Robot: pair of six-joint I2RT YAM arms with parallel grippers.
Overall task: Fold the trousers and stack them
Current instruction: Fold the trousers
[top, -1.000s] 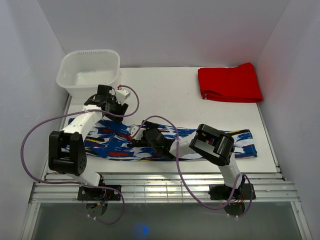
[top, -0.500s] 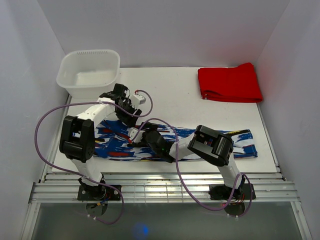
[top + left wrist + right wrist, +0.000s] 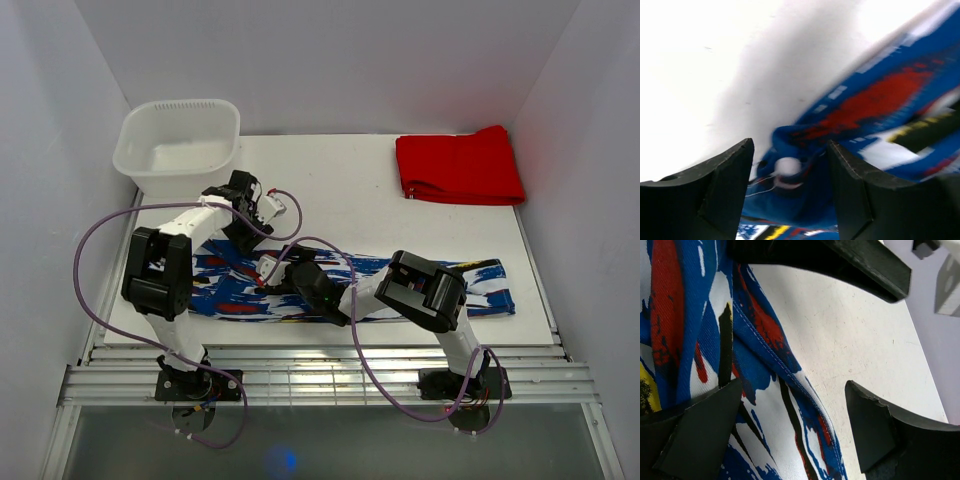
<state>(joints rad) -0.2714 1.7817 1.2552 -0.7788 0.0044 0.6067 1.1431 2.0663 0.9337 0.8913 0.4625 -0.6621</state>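
Bright, even, diffuse light fills the top view. The white tabletop carries only soft, faint shadows, and the right wall takes a reddish cast beside the red garment. A small blue glare spot sits on the glossy strip at the bottom. In the left wrist view the tabletop is blown out to white, a grey shadow band crosses it, and the trousers are smeared with blur. The right wrist view shows crisp stitching.

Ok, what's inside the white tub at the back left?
Nothing shows inside the white tub: just its bare floor and walls. The floor strip behind its near rim is hidden from the top camera; neither wrist camera looks in.
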